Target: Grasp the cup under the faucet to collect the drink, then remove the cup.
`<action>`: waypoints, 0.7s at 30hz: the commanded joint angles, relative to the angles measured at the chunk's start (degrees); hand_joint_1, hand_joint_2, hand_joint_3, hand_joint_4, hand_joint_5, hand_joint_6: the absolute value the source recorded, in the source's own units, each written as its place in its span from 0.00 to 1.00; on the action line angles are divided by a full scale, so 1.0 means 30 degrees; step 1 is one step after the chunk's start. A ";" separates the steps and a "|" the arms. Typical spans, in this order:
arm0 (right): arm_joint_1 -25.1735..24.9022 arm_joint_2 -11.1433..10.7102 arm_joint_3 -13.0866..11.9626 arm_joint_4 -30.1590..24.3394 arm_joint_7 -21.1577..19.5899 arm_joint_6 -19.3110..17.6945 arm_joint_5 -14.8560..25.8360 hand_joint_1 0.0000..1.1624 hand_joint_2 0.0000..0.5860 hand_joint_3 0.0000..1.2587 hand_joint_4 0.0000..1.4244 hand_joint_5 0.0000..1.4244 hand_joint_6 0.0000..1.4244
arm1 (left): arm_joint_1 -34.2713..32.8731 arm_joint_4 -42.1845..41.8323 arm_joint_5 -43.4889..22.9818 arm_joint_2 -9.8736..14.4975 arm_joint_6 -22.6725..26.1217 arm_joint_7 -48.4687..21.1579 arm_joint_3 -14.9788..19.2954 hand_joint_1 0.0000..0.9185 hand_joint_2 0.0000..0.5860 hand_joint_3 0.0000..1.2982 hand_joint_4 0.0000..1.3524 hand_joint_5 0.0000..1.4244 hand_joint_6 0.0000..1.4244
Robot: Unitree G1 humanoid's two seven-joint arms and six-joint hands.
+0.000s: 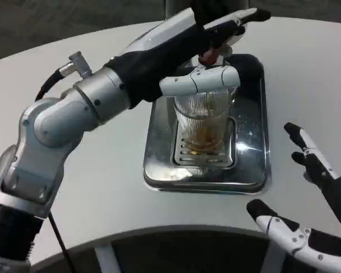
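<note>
Head view. The cup (203, 122), a clear ribbed glass, stands upright on the slotted grate at the centre of the steel drip tray (159, 153). Amber liquid covers its bottom. A red faucet tip (209, 56) sits directly above the cup, at 12 o'clock from it.

The left hand (199, 54) reaches in from 9 o'clock. One white finger lies across the rim of the cup; the remaining fingers extend past the faucet toward 1 o'clock. Whether the hand clamps the cup or presses the faucet cannot be determined.

The right hand (312, 205) waits at 4 o'clock from the tray, above the white table (102, 187), fingers spread apart and holding nothing.

Step in hand: collection, judged early, as the fill level is low. The next move calls for a steady upright cup until filled, then a level withdrawal clear of the faucet.
</note>
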 commanded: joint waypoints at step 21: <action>-0.3886 0.0261 0.4322 0.5857 -0.7269 0.2139 -0.1479 0.54 0.49 0.00 0.00 0.04 0.07 | 0.0834 -0.1109 -0.0112 0.0879 0.0391 -0.1096 -0.0183 0.00 0.17 0.07 0.00 0.04 0.14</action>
